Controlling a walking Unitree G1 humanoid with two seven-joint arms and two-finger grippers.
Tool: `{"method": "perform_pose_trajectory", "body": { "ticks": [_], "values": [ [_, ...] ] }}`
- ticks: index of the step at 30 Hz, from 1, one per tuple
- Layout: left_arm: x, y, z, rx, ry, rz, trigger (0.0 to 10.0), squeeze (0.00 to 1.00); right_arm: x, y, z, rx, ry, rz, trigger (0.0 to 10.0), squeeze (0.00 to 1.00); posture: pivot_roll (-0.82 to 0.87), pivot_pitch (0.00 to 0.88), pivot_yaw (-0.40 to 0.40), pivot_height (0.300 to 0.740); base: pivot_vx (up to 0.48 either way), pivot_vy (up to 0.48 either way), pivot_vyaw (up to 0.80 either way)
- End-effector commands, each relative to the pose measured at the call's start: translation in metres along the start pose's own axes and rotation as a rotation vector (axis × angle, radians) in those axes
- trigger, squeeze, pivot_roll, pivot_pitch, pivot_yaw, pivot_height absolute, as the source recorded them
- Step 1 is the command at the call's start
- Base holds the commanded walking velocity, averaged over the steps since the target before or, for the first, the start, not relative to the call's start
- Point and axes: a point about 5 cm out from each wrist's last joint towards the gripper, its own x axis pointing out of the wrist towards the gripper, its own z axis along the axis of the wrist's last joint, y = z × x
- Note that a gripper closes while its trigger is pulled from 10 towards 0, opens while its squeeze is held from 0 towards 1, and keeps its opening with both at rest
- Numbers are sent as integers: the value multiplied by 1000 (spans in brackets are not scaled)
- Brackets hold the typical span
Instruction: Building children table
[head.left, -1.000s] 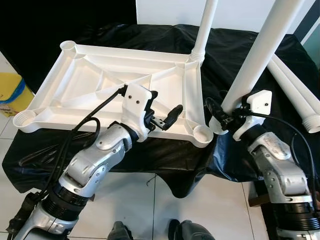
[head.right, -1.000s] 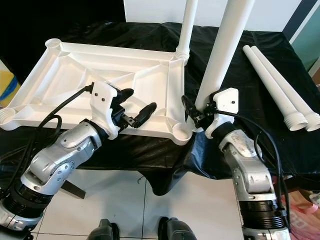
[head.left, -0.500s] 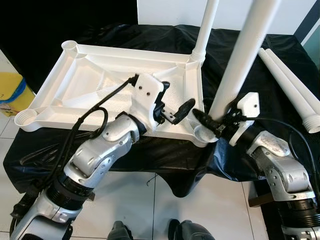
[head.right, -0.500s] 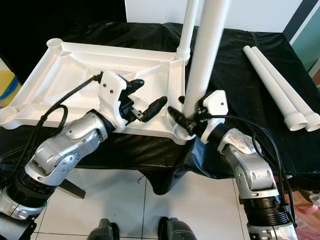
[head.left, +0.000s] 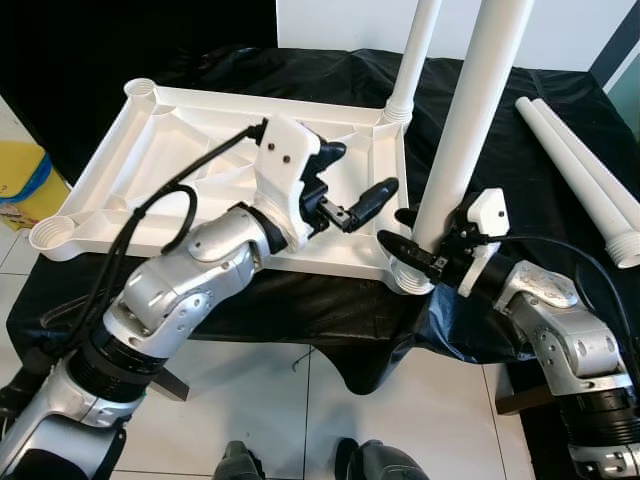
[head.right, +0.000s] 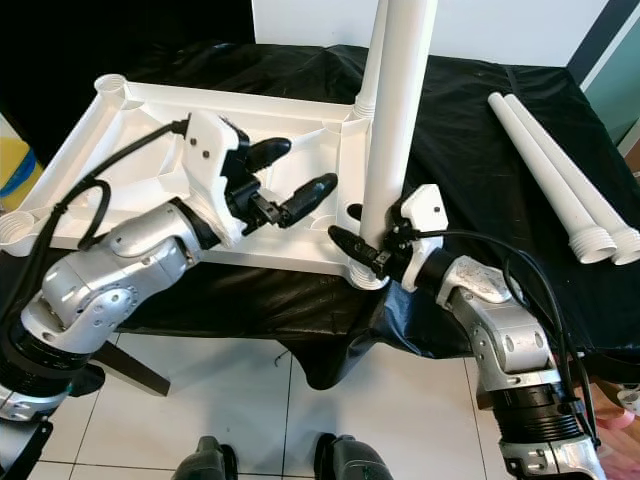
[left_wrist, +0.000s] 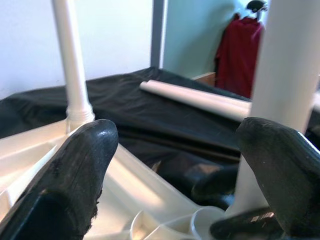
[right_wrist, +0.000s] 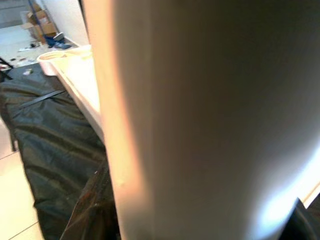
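Black-draped counter (head.left: 520, 150) over white tiled floor (head.left: 260, 400), right tool (head.left: 420, 240) clamped on upright white plastic table leg (head.left: 465, 120) at near-right socket of upturned white plastic tabletop (head.left: 180, 140), left tool (head.left: 350, 190) held apart, empty.

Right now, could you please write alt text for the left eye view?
The right gripper holds a white table leg upright over the near corner socket of an upturned white tabletop on black cloth, while the open left gripper hovers beside it. One leg already stands fitted; two more lie nearby.
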Motion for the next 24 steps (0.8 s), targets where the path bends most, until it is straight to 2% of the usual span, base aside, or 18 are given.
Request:
{"method": "perform_pose_trajectory", "body": {
  "ticks": [1, 9, 15, 19, 21, 23, 24],
  "values": [
    [-12, -43, 5, 10, -4, -844, 10000, 0, -2, -1, -2, 7, 17, 23, 10000, 0, 22, 146, -99, 740, 0, 0, 0],
    [-4, -49, 13, -8, -37, -922, 10000, 0, 1, -2, -6, 13, 43, 80, 10000, 0, 19, 134, -102, 740, 0, 0, 0],
    [0, -50, 12, -7, -33, -941, 10000, 0, 5, -5, -7, 6, 50, 97, 10000, 0, 18, 126, -106, 740, 0, 0, 0],
    [3, -48, 10, -10, -27, -914, 10000, 0, 7, -7, -6, 11, 44, 95, 10000, 0, 11, 123, -106, 740, 0, 0, 0],
    [3, -44, 8, -18, -24, -874, 10000, 0, 7, -9, -5, 7, 41, 87, 10000, 0, 6, 122, -105, 740, 0, 0, 0],
    [2, -30, 1, -30, -8, -770, 10000, 0, 3, -12, -3, 1, 33, 60, 10000, 0, 0, 125, -100, 740, 0, 0, 0],
    [2, -30, 1, -30, -8, -770, 10000, 0, 3, -12, -3, 1, 33, 60, 10000, 0, 0, 125, -100, 740, 0, 0, 0]
  ]
}}
